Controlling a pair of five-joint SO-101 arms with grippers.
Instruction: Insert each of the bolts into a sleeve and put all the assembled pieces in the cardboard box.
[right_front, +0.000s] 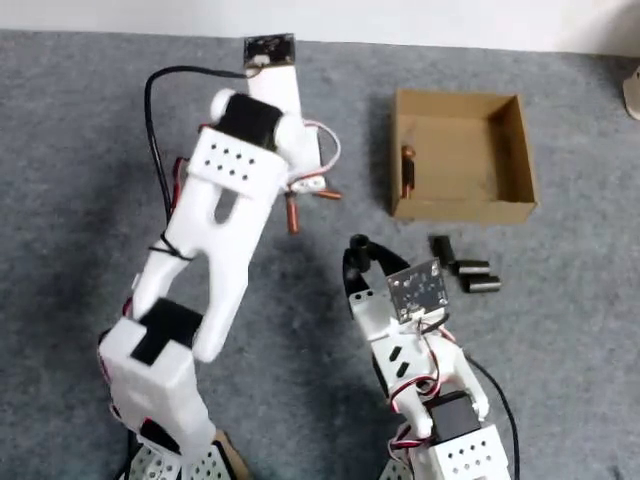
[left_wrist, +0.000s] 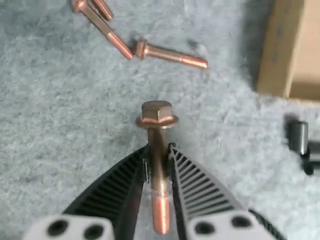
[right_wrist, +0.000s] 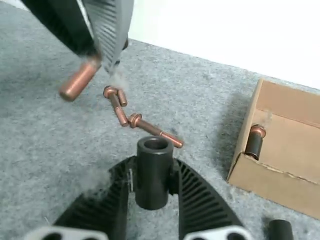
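Above the grey carpet (right_front: 70, 150), the left gripper (left_wrist: 159, 152) was clamped on the shank of a copper bolt (left_wrist: 158, 117), and the hexagonal head stuck out past the fingertips. The right gripper (right_wrist: 153, 167) was closed around a black sleeve (right_wrist: 152, 182), whose open end showed beyond the fingers. Three loose bolts (left_wrist: 170, 54) lay on the carpet near the cardboard box (right_front: 527, 150). One assembled piece (right_front: 407, 170) rested inside the box against a wall. Some spare sleeves (right_front: 465, 272) lay on the carpet just beside the box.
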